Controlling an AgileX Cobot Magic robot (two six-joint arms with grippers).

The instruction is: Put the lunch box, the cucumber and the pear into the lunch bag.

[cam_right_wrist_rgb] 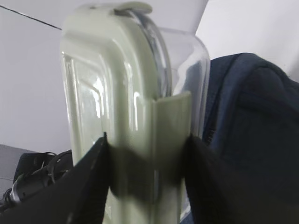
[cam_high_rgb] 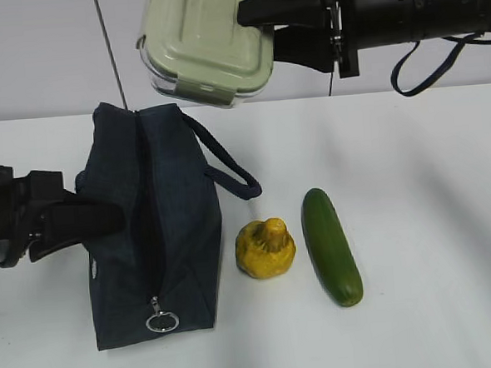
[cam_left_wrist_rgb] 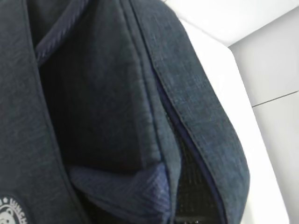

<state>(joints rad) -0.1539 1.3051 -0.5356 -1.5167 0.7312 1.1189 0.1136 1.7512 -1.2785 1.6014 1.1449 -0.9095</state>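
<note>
My right gripper point(cam_high_rgb: 257, 33) is shut on the lunch box point(cam_high_rgb: 207, 40), pale green lid and clear base, and holds it in the air above the far end of the lunch bag point(cam_high_rgb: 148, 232). In the right wrist view its fingers clamp the box point(cam_right_wrist_rgb: 126, 93) from both sides, with the bag point(cam_right_wrist_rgb: 252, 121) behind. My left gripper point(cam_high_rgb: 106, 217) presses into the bag's left side. The left wrist view shows mostly navy fabric point(cam_left_wrist_rgb: 117, 93). The pear point(cam_high_rgb: 266, 249) and the cucumber point(cam_high_rgb: 331, 245) lie on the table right of the bag.
The bag's zipper runs along its top, with the ring pull point(cam_high_rgb: 161, 322) at the near end. A loop handle point(cam_high_rgb: 228, 164) lies out to the bag's right, toward the pear. A thin seam shows behind the bag. A black cable loop point(cam_high_rgb: 413, 65) hangs under the right arm.
</note>
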